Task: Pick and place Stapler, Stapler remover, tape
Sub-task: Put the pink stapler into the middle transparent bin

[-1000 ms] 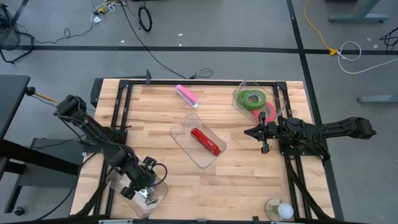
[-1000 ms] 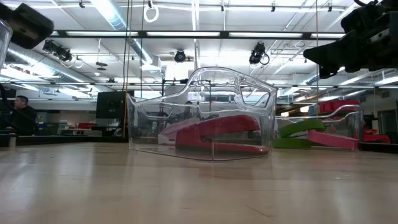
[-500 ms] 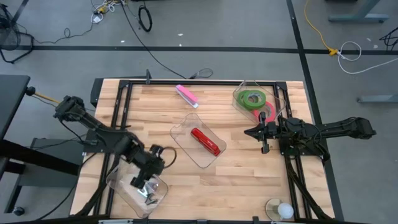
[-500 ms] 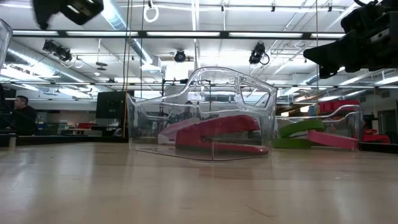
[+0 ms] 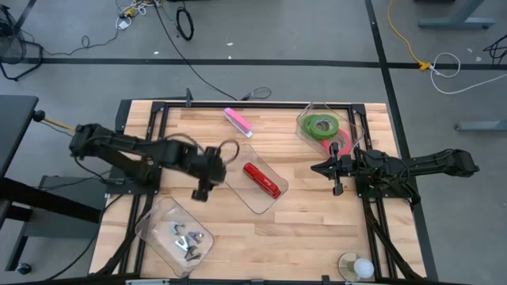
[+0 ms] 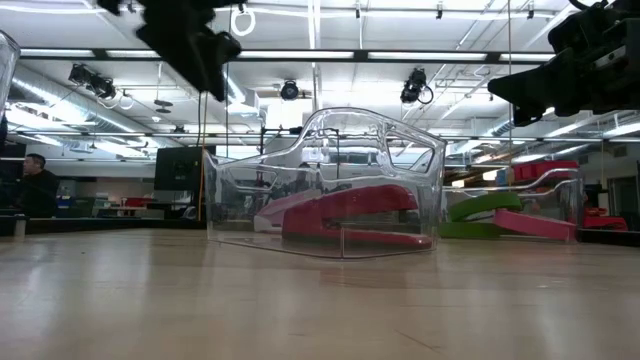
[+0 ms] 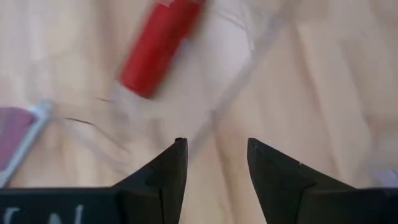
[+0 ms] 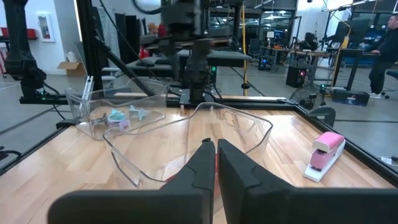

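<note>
Both arms are matte black, built of jointed segments with black cables looping beside them. The left pincer (image 7: 212, 163) has two dark wedge-shaped fingers (image 7: 166, 171); white lettering marks its wrist housing.

bare wood (image 5: 309, 222) open, clear tray (image 5: 252, 179) blocking table centre

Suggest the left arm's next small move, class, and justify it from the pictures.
Probably carry the left gripper on toward the pink stapler: its fingers are open and empty, a red stapler already lies in the middle clear tray, and the pink one sits loose on the table.
</note>
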